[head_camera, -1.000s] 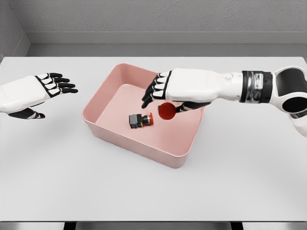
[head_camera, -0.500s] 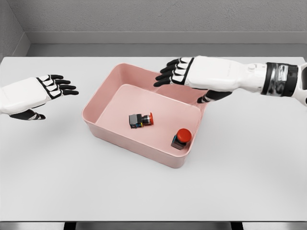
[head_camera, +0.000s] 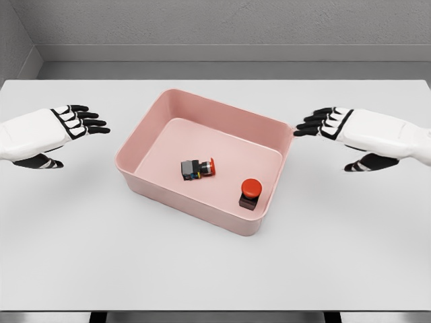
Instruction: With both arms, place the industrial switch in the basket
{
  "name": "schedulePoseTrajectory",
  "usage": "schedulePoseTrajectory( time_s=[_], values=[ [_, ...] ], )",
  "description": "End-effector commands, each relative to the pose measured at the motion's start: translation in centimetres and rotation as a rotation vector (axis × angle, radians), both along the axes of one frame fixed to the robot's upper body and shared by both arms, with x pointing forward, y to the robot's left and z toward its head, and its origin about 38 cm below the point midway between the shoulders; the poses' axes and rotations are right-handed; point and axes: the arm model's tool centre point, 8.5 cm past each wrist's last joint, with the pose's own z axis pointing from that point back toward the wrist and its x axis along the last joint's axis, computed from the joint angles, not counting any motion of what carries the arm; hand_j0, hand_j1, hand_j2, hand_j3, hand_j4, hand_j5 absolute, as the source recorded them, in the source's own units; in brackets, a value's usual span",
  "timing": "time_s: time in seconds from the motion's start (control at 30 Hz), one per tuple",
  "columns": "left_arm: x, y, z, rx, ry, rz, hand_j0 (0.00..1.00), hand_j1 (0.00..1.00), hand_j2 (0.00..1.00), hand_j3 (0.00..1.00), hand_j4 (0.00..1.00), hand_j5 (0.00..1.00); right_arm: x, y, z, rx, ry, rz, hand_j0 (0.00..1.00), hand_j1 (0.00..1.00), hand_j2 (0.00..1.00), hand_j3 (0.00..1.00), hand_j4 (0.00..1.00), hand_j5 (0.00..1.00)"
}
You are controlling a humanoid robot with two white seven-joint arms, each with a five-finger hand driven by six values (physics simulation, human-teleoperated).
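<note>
The right hand (head_camera: 337, 124) has withdrawn, fingers spread and empty, to the counter (head_camera: 350, 249) beside the pink basket (head_camera: 202, 196), where the red-capped industrial switch (head_camera: 250, 194) now stands near its twin (head_camera: 197, 168); the left hand (head_camera: 67, 124) hovers open, so placement looks complete.
</note>
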Motion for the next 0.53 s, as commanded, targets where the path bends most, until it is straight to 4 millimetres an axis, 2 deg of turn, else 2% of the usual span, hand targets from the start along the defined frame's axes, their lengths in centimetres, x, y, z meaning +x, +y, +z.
schedulePoseTrajectory(
  time_s=[0.0,0.2,0.5],
  values=[
    [0.01,0.0,0.06,-0.006,0.001,0.001,1.0,1.0,1.0,1.0,1.0,1.0,0.06,-0.84,1.21,0.003,-0.031,-0.016,1.0,1.0,1.0,1.0,1.0,1.0],
    [0.0,-0.04,0.07,-0.005,0.0,0.0,1.0,1.0,1.0,1.0,1.0,1.0,-0.21,-1.79,0.66,0.0,-0.018,-0.044,1.0,1.0,1.0,1.0,1.0,1.0],
    [-0.02,-0.05,0.02,-0.005,0.001,-0.001,1.0,1.0,1.0,1.0,1.0,1.0,-0.3,-1.59,0.82,0.004,-0.022,-0.038,1.0,1.0,1.0,1.0,1.0,1.0]
  ],
)
